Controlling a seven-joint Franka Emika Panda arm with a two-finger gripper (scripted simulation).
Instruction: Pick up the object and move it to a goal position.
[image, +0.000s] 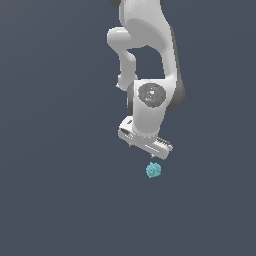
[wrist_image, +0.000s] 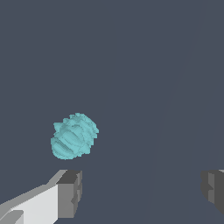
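Two grey fingertips (wrist_image: 70, 194) of the single pincer (wrist_image: 142, 192) stand spread wide, nothing between them. Just beyond one of them lies one teal lumpy object (wrist_image: 74, 136), untouched, on the plain dark floor (wrist_image: 144, 65); its place relative to any edge cannot be told.

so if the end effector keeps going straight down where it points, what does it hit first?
Probably bare floor. The end effector is open, and the ball sits off-centre near one finger, which might clip it; depth unclear.
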